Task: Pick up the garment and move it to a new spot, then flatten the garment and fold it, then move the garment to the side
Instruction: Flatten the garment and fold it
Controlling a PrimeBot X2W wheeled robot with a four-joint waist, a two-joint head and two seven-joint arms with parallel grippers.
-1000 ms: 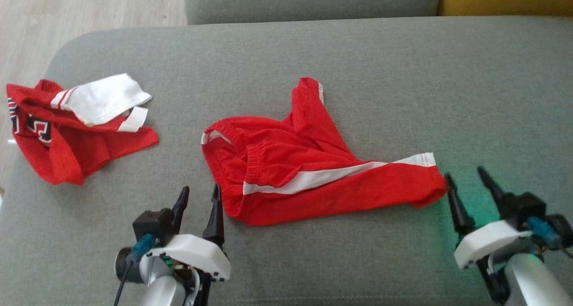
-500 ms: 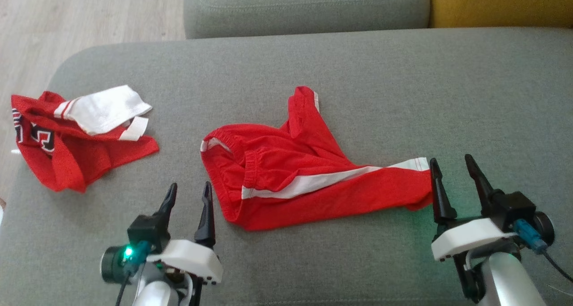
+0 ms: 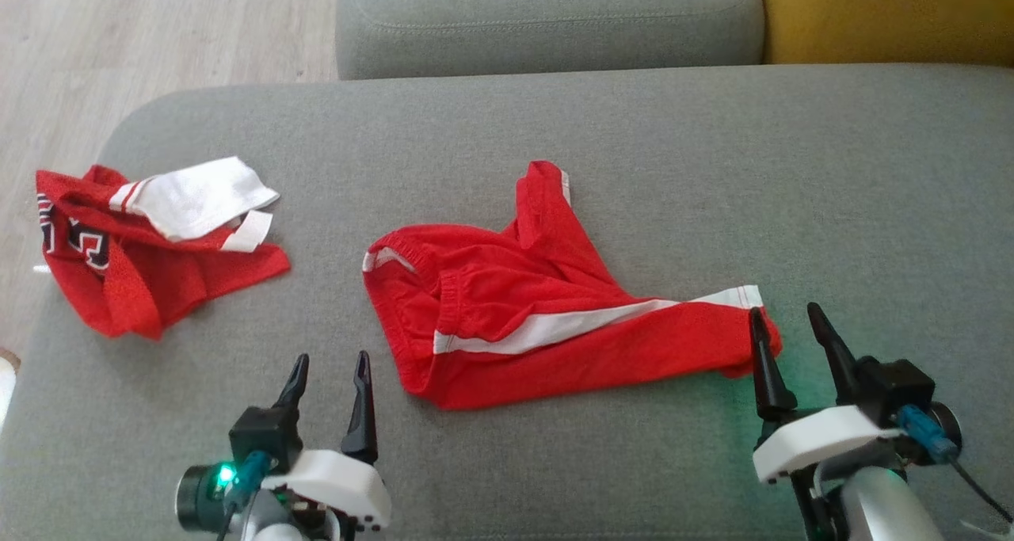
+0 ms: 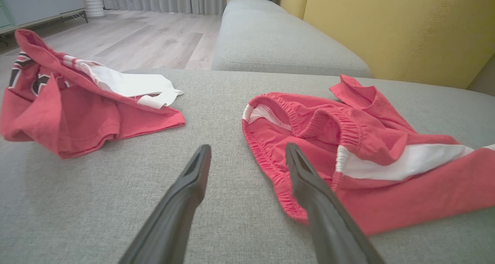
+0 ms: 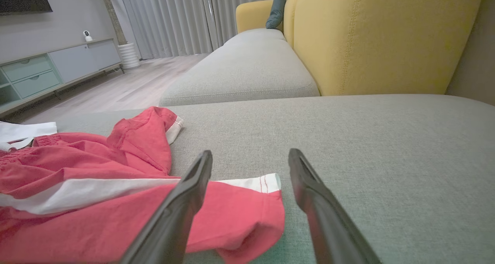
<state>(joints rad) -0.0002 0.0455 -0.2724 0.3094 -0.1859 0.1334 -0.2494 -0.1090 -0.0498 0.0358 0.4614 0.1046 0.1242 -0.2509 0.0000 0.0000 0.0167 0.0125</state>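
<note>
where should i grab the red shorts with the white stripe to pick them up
By their two ends. The red shorts lie lengthwise across the sofa: the leg hem sits right before the open right tool, so come from the right; the elastic waistband faces the open left tool, so come from the left.

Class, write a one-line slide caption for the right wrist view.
Open right fingers at the hem of red shorts on a grey sofa.
</note>
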